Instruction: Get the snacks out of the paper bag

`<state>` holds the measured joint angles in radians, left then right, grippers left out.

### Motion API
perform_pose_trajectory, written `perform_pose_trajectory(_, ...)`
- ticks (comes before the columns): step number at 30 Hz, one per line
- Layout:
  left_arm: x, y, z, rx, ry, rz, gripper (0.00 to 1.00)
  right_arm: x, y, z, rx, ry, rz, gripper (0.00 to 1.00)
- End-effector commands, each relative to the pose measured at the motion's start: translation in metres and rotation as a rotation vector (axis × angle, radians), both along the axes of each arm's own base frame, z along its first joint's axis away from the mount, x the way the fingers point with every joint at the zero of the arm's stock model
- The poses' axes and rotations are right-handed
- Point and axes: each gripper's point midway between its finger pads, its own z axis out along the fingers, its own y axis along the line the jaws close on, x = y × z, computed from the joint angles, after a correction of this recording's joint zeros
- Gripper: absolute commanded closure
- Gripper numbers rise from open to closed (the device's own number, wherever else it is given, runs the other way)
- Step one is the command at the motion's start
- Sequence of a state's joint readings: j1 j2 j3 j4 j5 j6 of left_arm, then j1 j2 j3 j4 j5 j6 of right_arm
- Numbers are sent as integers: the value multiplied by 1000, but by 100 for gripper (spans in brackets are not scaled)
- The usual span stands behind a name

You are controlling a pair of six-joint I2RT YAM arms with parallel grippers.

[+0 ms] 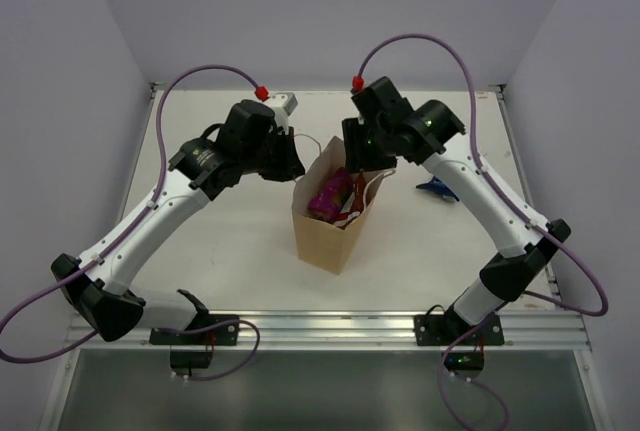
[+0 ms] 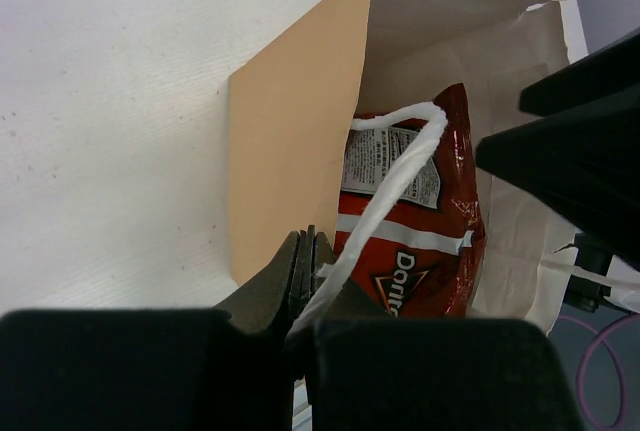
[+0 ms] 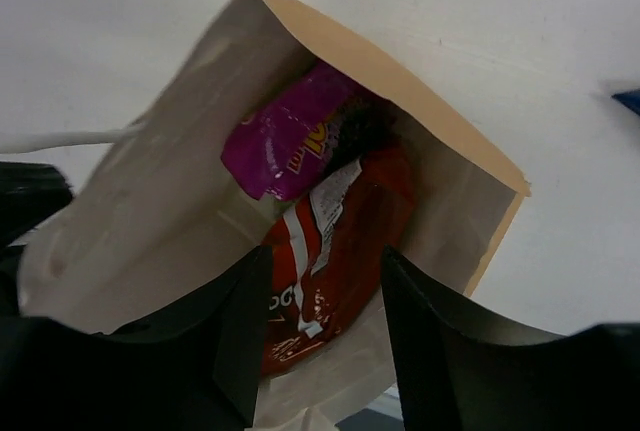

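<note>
Well, the paper bag [image 1: 330, 236] stands upright on the white table [image 1: 230, 251] between the two arms, its mouth open. The left gripper [image 2: 305, 276] is pinched together on the bag's white cord handle [image 2: 400, 166]. That cord lies slanting across the red chip bag [image 2: 425, 251] inside. The right gripper [image 3: 315, 336] hangs over the bag's mouth with its fingers [image 3: 235, 321] spread apart and nothing between them; its dark body covers part of the opening in the left wrist view.

Inside, the purple packet [image 3: 285, 141] sits against the left wall, partly over the top of the red one. The blue packet [image 1: 437, 189] lies out on the table, just beyond the bag on the right arm's side.

White letters on the red bag read "Dori", the rest cut off by the fold, and a white label panel [image 2: 385, 166] of fine print sits above them. The purple packet's yellow lettering and the blue one's green lettering are too small to read.
</note>
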<state>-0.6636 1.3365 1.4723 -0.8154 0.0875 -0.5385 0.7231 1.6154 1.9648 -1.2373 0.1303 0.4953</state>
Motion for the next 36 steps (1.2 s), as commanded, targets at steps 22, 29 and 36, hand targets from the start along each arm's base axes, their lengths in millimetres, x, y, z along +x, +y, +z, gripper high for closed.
perform_pose_trajectory(22, -2, -3, 14, -47, -53, -16, 100, -3, 8, 19, 24, -64, -8, 100)
perform_pose_trajectory(29, 2, -7, 10, -53, -50, -18, 100, 0, 8, 108, 160, -240, 10, 100)
perform_pose_trajectory(36, 2, -10, 13, -69, -57, -27, 100, 5, 9, 151, 256, -381, 43, 100)
